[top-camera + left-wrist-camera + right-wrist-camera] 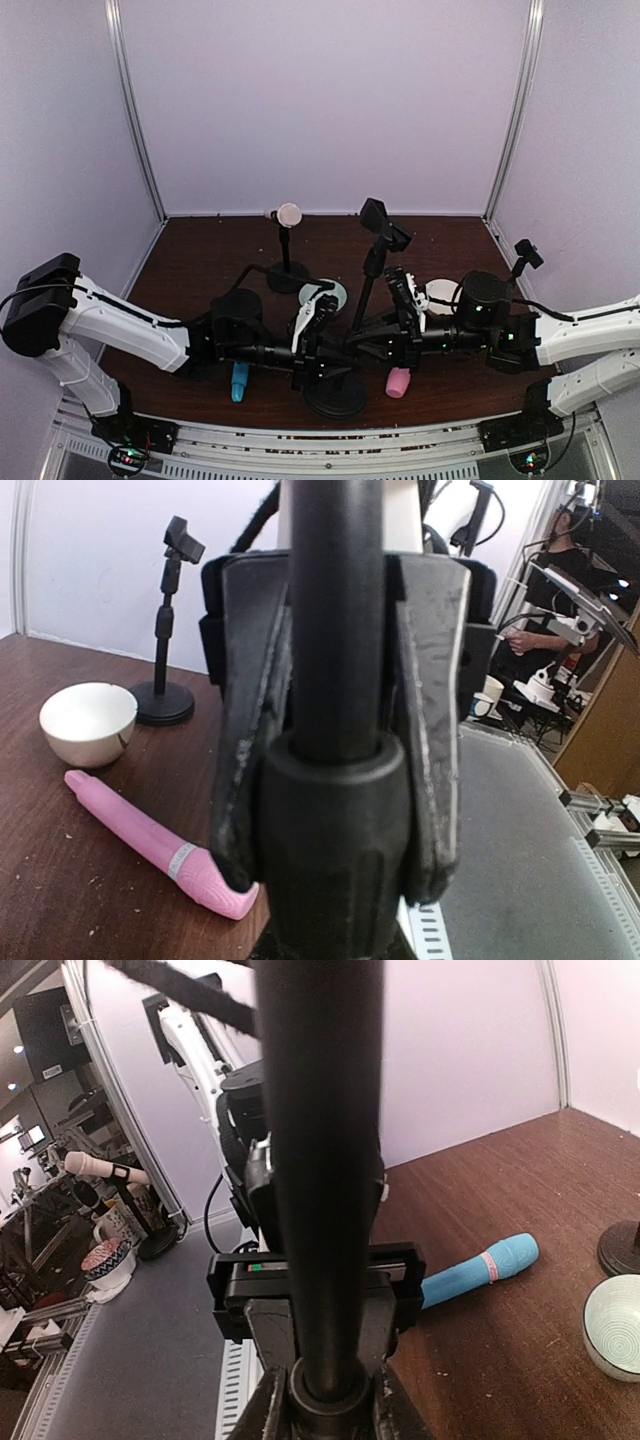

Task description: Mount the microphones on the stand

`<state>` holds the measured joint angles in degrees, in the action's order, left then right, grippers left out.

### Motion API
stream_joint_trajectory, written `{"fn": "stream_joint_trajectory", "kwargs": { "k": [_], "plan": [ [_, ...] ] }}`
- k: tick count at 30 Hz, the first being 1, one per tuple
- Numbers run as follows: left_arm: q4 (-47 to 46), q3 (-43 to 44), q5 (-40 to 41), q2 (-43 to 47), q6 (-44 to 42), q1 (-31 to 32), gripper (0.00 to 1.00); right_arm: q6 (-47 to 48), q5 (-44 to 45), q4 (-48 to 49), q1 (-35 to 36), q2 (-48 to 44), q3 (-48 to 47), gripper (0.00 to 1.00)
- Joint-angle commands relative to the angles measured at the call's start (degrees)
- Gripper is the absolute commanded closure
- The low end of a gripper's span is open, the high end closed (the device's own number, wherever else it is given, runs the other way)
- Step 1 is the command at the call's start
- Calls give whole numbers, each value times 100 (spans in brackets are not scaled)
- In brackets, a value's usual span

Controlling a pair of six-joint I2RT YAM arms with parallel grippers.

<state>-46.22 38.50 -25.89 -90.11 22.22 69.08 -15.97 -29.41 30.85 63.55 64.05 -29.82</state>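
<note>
Around the stand pole (335, 600), left gripper (335, 880) clamped tight; right gripper (325, 1415) seems closed on it too, mostly hidden

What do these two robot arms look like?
Both the left arm and right arm have white shells with black joints, thin black cables and small green lights. Each ends in a black two-finger gripper. The left gripper has flat, matte fingers scuffed whitish at the edges.

A cream bowl (88, 723) sits at the left of the left wrist view, on the brown wooden table (60, 890). A pale blue bowl with ringed inside (615, 1328) sits at the lower right edge of the right wrist view.
</note>
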Motion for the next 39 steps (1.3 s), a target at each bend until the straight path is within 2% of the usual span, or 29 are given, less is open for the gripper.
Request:
{"fn": "stream_joint_trajectory", "kwargs": {
  "k": [1,3,5,6,8,9,14,17,20,24,29,35,39],
  "plan": [
    [190,267,1123,262,-115,-16,100,-592,1435,-238,185,129,-373,100],
    [891,388,2320,412,-339,104,100,-892,3574,-1358,581,255,-805,100],
    [1334,517,3345,487,-455,198,100,-1206,4814,-2131,971,509,-1298,100],
    [1541,574,3782,504,-433,222,100,-1395,5228,-2380,1108,619,-1469,100],
    [1512,542,4065,516,-517,229,100,-1660,5679,-2688,1242,784,-1730,100],
    [1492,518,4084,531,-532,229,100,-1584,5639,-2654,1245,807,-1768,99],
    [1493,415,3681,693,-661,229,100,-1030,4793,-2421,1088,595,-1679,61],
    [1413,295,3174,900,-838,214,100,-699,3938,-2237,824,186,-1389,50],
    [1256,153,2413,1111,-951,118,100,-331,3018,-1796,592,-291,-798,44],
    [1091,82,1333,1271,-1012,28,100,-21,1980,-1224,333,-715,-264,43],
    [1291,365,520,1122,-1027,18,100,228,1013,-751,291,-566,-239,43],
    [1360,594,191,935,-966,18,100,100,444,-170,294,-115,-412,43],
    [1365,597,198,942,-927,18,100,37,295,3,297,79,-478,48]
  ]
}}
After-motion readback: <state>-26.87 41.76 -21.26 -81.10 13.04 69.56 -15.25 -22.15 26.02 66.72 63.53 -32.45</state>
